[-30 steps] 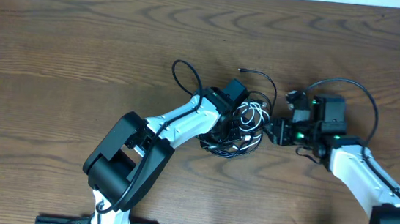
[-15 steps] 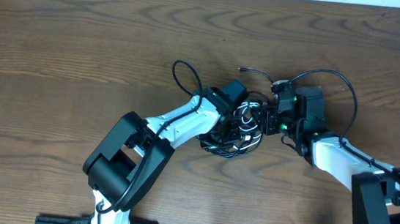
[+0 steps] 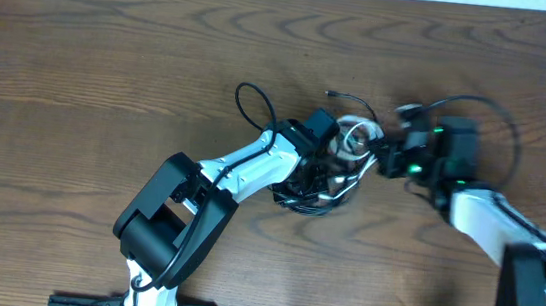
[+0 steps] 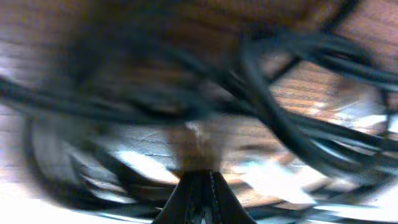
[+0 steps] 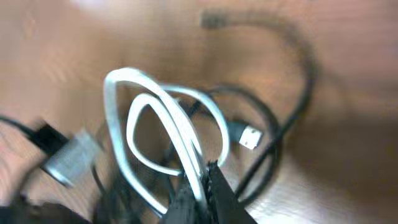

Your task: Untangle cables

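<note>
Plainly the white cable (image 5: 180,134) and the black cables (image 5: 308,81), looped in one bundle at the middle of the table (image 3: 111,57), are light, limp cords that we judge will drag one another, so a free loop or plug end is the best hold. Our right gripper (image 5: 200,183) pinches a white loop; our left gripper (image 4: 200,186) is pressed together amid the black strands, its catch blurred.

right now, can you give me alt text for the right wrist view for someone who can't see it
The right gripper, jaws shut, pinches a looped white cable over a wooden table. A black cable curves behind it, and a small metal plug shows beside the loops.
</note>
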### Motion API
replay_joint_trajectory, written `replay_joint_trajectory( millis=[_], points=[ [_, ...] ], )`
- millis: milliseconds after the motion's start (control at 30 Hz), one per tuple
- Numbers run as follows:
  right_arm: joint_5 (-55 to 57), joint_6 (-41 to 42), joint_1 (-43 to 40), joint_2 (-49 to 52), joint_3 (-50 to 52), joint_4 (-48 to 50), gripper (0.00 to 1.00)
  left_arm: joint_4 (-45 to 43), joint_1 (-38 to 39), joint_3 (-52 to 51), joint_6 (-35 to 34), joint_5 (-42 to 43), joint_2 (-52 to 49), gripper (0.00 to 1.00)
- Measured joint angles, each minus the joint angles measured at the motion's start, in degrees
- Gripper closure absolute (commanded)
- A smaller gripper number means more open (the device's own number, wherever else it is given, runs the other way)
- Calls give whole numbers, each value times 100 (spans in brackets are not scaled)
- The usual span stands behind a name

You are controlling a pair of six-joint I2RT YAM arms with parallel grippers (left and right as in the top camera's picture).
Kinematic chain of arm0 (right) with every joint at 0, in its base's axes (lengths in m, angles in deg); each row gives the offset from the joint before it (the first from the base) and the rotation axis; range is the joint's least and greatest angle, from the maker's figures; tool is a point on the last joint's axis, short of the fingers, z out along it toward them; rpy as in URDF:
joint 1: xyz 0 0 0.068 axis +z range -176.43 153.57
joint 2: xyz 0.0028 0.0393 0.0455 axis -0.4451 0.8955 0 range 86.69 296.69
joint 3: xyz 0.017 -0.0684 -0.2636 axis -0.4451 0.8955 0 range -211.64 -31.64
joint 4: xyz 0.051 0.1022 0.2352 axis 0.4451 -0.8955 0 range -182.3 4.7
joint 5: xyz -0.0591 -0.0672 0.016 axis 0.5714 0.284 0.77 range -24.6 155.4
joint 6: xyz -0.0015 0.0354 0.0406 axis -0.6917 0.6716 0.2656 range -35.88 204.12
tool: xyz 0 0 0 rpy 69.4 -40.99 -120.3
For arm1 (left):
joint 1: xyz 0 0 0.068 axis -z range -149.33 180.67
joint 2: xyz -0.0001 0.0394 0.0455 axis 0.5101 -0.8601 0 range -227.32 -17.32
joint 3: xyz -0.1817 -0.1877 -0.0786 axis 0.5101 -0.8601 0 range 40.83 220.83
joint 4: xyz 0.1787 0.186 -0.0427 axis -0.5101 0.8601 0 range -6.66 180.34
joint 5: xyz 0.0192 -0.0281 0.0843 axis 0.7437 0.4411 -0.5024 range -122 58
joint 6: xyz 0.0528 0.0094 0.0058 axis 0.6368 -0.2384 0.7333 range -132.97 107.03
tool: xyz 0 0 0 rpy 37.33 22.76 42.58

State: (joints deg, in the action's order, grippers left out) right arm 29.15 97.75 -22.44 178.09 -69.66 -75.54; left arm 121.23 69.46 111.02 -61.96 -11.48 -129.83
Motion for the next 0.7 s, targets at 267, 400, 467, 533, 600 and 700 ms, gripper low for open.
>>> replay_joint_trajectory(
  millis=[267, 400, 467, 533, 600, 700],
  points=[
    [-13, -72, -1167, -2083, -15, -1753, 99, -59, 9, 13, 66, 24, 0, 66],
    [474, -153, -1246, -2905, -61, -2894, 99, -57, 24, 50, 125, 68, 11, 32],
    [619, -190, -1259, -3206, -149, -3309, 99, -44, 31, 66, 116, 59, 26, 13],
    [566, -219, -1272, -3445, -229, -3556, 99, -87, 31, 70, 94, 63, 57, 8],
    [352, -245, -1285, -3606, -284, -3764, 99, -177, 33, 72, 72, 61, 72, 7],
    [-79, -367, -1290, -3672, -310, -4188, 99, -435, 31, 72, 31, 57, 76, 7]
  ],
)
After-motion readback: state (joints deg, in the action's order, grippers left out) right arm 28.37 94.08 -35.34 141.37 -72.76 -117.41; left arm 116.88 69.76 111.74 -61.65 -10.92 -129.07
